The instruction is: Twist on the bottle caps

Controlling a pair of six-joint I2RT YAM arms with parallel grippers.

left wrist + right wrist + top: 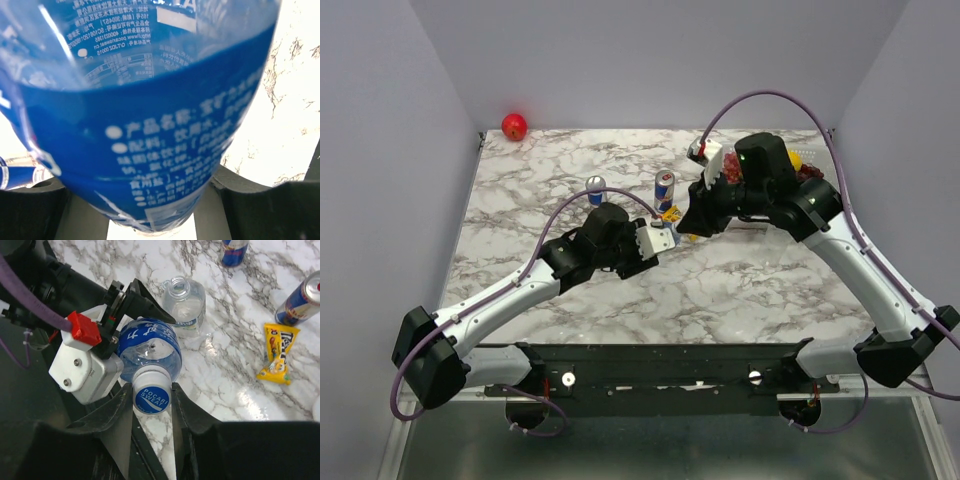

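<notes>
A clear bottle (150, 347) with a blue label is held tilted in the air, and its label (150, 125) fills the left wrist view. My left gripper (150, 205) is shut on its body, one finger at each side. A white bottle cap (152, 396) with a blue printed top sits on its neck. My right gripper (151, 390) is shut on that cap from above. A second clear bottle (185, 302) stands just behind with its mouth open and no cap. In the top view the two grippers (658, 238) (692, 215) meet at the table's middle.
Two blue-and-silver cans (595, 188) (664, 188) stand behind the grippers. A yellow candy packet (277, 352) lies to the right of the bottles. A red ball (514, 126) sits at the far left corner. Red and yellow items (800, 165) lie behind the right arm.
</notes>
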